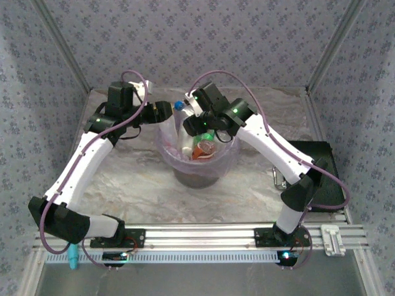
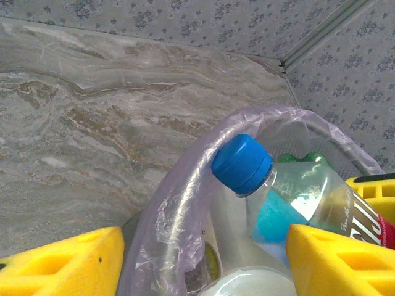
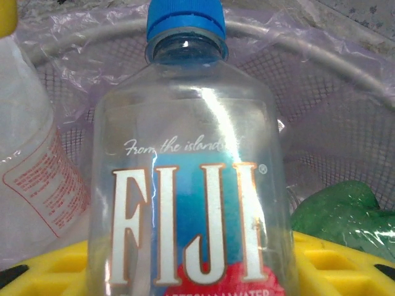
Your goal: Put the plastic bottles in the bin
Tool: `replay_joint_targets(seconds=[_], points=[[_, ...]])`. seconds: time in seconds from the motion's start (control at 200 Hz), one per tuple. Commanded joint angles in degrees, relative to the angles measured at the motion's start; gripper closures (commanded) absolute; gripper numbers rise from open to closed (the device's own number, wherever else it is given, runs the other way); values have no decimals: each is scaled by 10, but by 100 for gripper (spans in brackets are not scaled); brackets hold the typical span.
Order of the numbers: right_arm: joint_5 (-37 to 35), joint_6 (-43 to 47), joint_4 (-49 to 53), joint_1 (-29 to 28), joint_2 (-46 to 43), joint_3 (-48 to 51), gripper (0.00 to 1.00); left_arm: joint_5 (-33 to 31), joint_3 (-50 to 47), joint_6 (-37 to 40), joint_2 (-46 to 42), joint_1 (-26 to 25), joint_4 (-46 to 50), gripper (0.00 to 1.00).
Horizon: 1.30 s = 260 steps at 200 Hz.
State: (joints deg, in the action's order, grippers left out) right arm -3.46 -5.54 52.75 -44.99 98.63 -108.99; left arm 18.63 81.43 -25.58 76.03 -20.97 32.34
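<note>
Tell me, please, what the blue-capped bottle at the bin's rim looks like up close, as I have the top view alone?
Observer: In the right wrist view, the water bottle is clear and its label reads FIJI.
Operator: Thank you. Could you say where its cap is relative to the rim?
Observer: In the left wrist view, the cap is right at the bag-lined rim of the bin.
Operator: And is anything close beside it?
Observer: Yes. In the right wrist view, a white bottle with red print is close on its left.
</note>
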Motion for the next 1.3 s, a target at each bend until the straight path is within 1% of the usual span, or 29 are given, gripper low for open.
replay_joint_targets(seconds=[0.0,0.125,0.265,0.355,0.45,0.595,0.74,0.79,0.86,0.899,0.944,1.014,1.094,1.169,1.214,1.294], points=[[-4,0,6,-1,-34,1,48,2,-4,4,-21,7,-4,30],[-18,-7,16,0,-60,10,49,6,-9,2,-23,12,-8,30],[-32,-22,22,3,-112,36,49,8,-8,3,-23,15,-8,30],[-48,-41,42,11,-144,61,49,11,-10,2,-23,15,-10,30],[-45,-63,38,25,-174,98,48,15,-10,-1,-18,15,-16,30],[-32,-82,27,33,-177,136,48,22,-11,-6,-12,15,-25,30],[-7,-90,-8,42,-172,150,46,22,-6,-3,-11,15,-20,30],[3,-90,-14,44,-165,148,43,22,-4,-3,-10,15,-19,30],[6,-92,2,44,-155,133,30,23,0,-3,-9,15,-16,30],[5,-91,13,44,-156,124,24,24,3,-2,-6,15,-14,30],[5,-89,20,44,-162,115,21,25,6,-2,-5,15,-13,30],[8,-83,35,45,-170,95,19,28,15,-1,-2,16,-11,30],[6,-74,48,49,-168,69,19,33,28,0,7,13,-6,33],[8,-69,52,59,-157,53,22,30,39,5,16,5,1,36],[9,-68,57,66,-148,44,24,16,48,13,20,-3,12,38],[12,-68,48,78,-136,42,31,-14,64,30,26,-16,34,39]])
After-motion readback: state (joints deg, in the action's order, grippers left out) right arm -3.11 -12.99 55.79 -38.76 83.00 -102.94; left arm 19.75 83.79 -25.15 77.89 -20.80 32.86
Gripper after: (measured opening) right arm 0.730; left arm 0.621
